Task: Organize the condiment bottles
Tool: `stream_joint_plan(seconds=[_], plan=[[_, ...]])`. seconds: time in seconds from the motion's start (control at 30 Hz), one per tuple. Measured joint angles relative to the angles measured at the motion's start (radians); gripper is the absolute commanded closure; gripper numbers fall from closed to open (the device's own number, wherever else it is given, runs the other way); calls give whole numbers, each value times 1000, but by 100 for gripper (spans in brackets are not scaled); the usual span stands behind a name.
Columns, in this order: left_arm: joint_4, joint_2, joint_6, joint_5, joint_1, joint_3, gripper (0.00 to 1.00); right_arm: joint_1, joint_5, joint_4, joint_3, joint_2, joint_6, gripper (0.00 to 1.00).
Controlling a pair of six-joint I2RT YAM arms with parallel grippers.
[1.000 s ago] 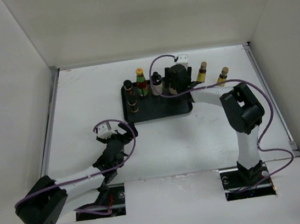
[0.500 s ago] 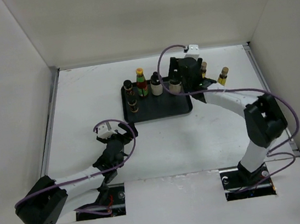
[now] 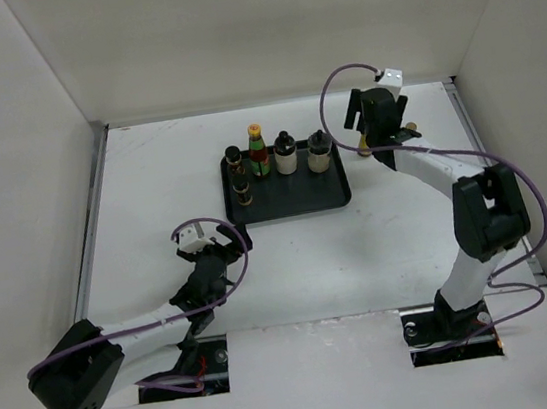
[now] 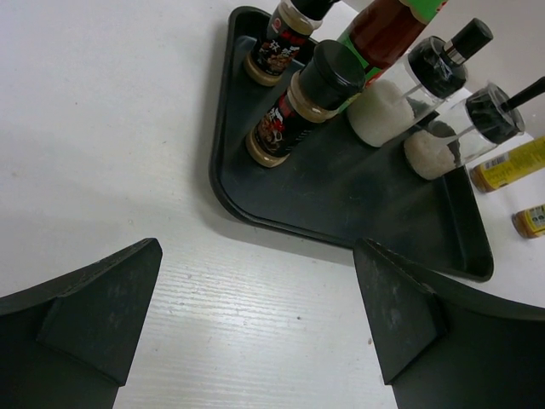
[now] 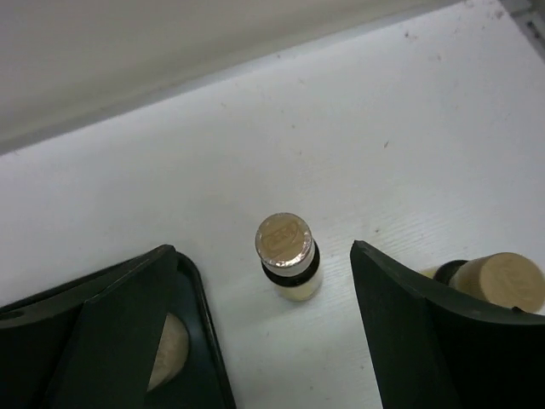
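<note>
At the tray's (image 3: pixel 293 202) 1 o'clock, my right gripper (image 3: pixel 382 139) has swung clear, jaws wide above a yellow-capped bottle (image 5: pixel 288 247). The whitish bottle (image 3: pixel 319 151) it left now stands on the tray. My left gripper (image 3: pixel 220 242) stays wide at 7 o'clock.

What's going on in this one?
Five condiment bottles stand in the black tray. The right gripper, open, hovers above the two brown yellow-capped bottles on the table to the right of the tray, gripping neither. The left gripper is open and empty, short of the tray's near left corner.
</note>
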Motion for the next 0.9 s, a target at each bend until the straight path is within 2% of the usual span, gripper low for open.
stream_joint_plan(seconds=[0.23,0.4,0.53,0.63,0.77,0.9], plan=[[1,16,0,2,-4,2,0,-14,-4,-46,27,105,-20,36],[10,25,0,2,-4,2,0,-25,-3,-40,71,127,-30,41],[16,25,0,2,-4,2,0,-24,6,-25,76,131,-48,51],[16,26,0,2,-4,2,0,-24,12,-23,78,137,-56,52],[18,25,0,2,-4,2,0,-25,14,-25,78,141,-62,68],[20,22,0,2,-4,2,0,-25,19,-21,70,137,-59,70]])
